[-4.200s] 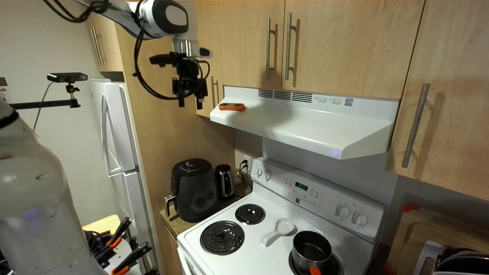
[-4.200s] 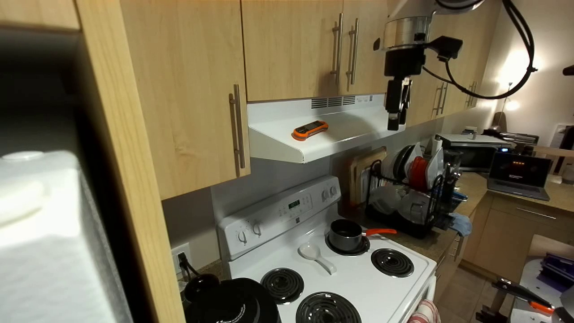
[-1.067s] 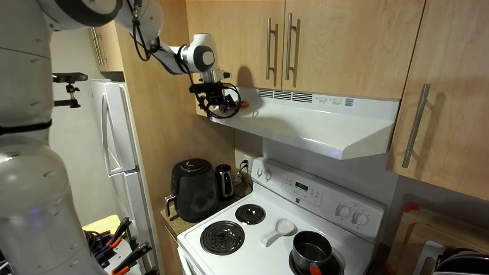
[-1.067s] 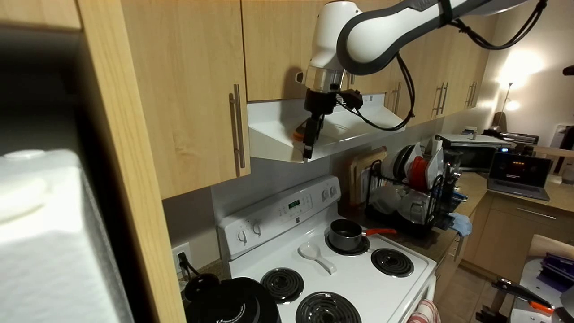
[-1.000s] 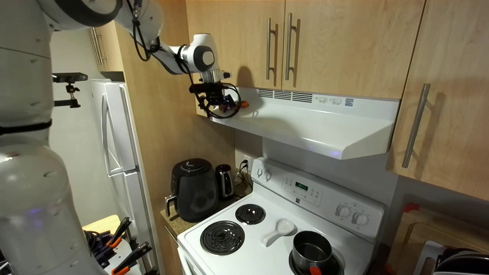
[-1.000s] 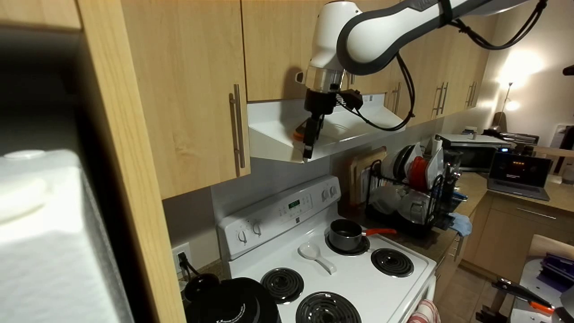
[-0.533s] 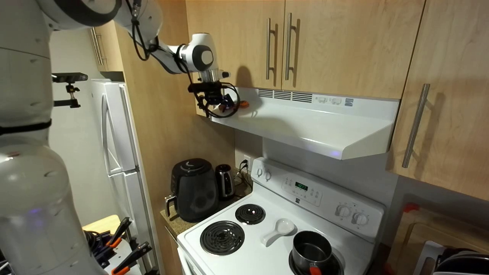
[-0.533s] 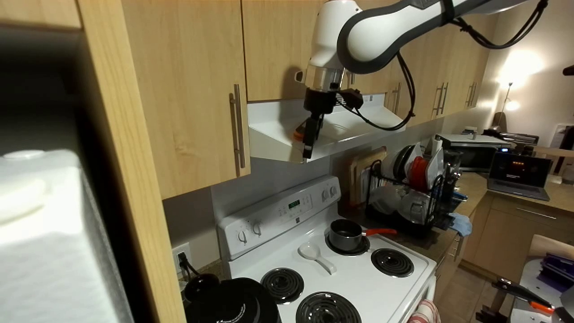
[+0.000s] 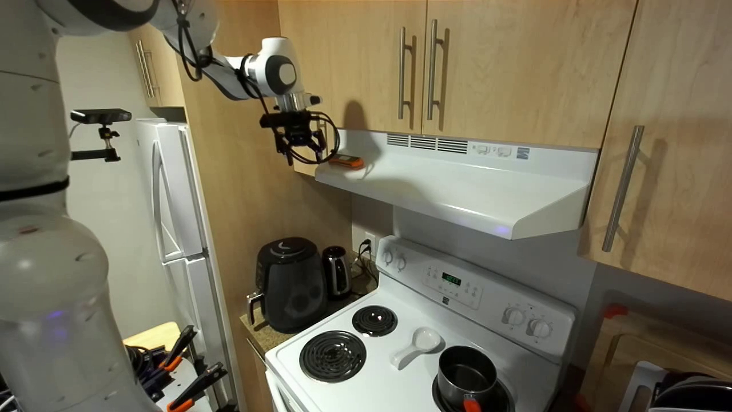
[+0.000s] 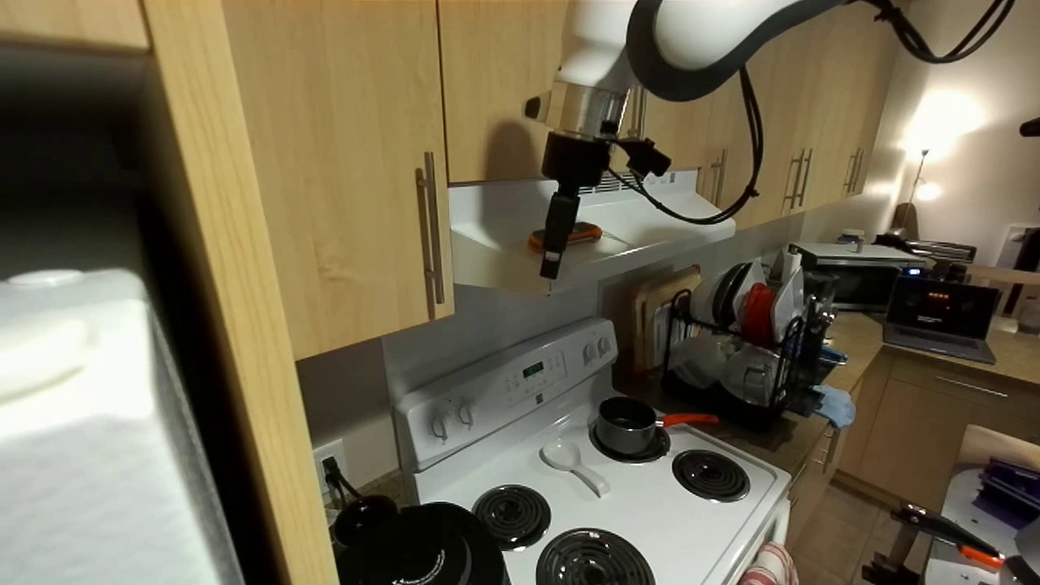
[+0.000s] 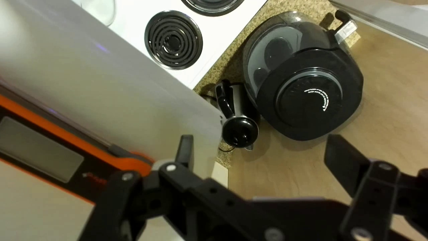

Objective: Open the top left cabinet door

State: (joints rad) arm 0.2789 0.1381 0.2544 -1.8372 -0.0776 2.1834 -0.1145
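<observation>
Maple-coloured, tall, flat wooden cabinet door [image 10: 341, 162] stands closed, left of the white sloped range hood [image 10: 487, 260]. I have the black two-fingered claw [image 11: 259, 152] spread wide near the hood's left end.

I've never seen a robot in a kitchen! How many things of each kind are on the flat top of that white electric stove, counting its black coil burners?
Dark grey round pot with an orange-red handle: 1
White spoon-shaped piece: 1
Black round coil burners: 4, one partly hidden under the pot
Total: 6
</observation>
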